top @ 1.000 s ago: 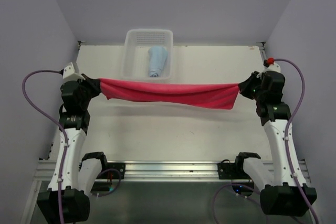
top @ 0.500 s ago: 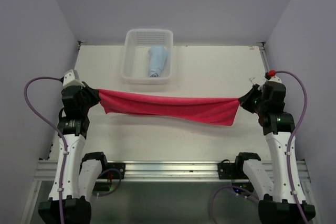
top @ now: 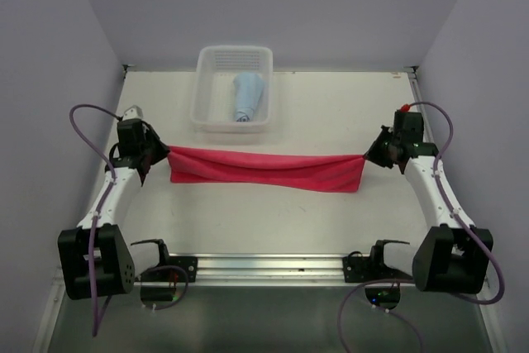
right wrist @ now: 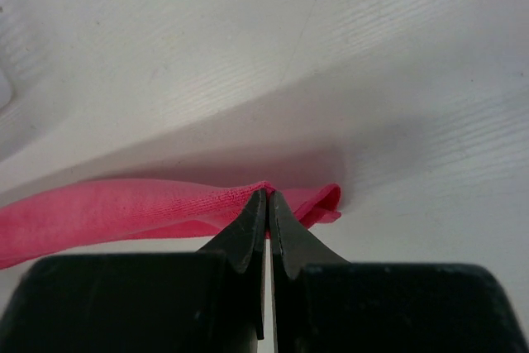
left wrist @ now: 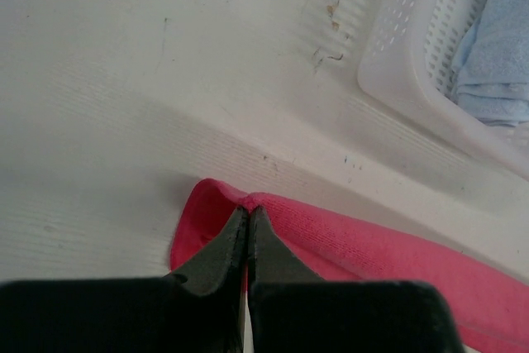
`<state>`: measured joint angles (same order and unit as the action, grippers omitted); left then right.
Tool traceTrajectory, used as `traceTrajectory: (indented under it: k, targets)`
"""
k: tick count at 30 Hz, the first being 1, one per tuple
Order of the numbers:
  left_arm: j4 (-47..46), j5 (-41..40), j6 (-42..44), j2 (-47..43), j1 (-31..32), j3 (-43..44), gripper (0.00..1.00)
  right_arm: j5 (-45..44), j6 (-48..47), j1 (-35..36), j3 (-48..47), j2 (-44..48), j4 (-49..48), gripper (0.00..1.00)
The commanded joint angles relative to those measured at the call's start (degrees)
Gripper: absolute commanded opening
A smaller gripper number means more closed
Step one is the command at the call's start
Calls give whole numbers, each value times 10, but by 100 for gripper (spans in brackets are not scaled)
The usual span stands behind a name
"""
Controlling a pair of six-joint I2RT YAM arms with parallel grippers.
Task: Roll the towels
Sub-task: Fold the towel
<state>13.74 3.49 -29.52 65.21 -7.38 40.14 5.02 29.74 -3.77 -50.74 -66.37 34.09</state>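
A red towel (top: 264, 169) is stretched in a long folded band across the middle of the table, low over or on the surface. My left gripper (top: 164, 155) is shut on its left end; in the left wrist view the jaws (left wrist: 247, 211) pinch the fold of the red towel (left wrist: 372, 245). My right gripper (top: 369, 157) is shut on the right end; in the right wrist view the jaws (right wrist: 268, 194) pinch the red towel (right wrist: 124, 208). A rolled light blue towel (top: 246, 96) lies in the white basket (top: 207, 88).
The white basket stands at the back of the table, left of centre, and shows in the left wrist view (left wrist: 405, 64) with the blue towel (left wrist: 496, 47) inside. Grey walls close in the table on three sides. A metal rail (top: 264, 266) runs along the near edge.
Both arms have come down, lowering the stretched red towel from the air to the table. Both grippers still hold its ends.
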Motion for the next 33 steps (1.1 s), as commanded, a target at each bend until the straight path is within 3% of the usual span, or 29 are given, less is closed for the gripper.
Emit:
traceTrajectory:
  k: [1,15,20,24,33]
  targets:
    - [-78,6,-16,39,-3,43,2,7,9,-2,-43,-56,-70,0]
    - [-111,6,-23,169,-3,93,8,5,0,-3,-124,-220,-110,0]
    - [-115,8,-17,172,-4,65,13,9,-4,-3,-125,-235,-118,0]
    - [-115,7,-14,187,-4,56,23,14,-4,-4,-120,-245,-126,0]
    - [-105,17,-25,236,-5,97,29,12,-10,-3,-125,-245,-122,0]
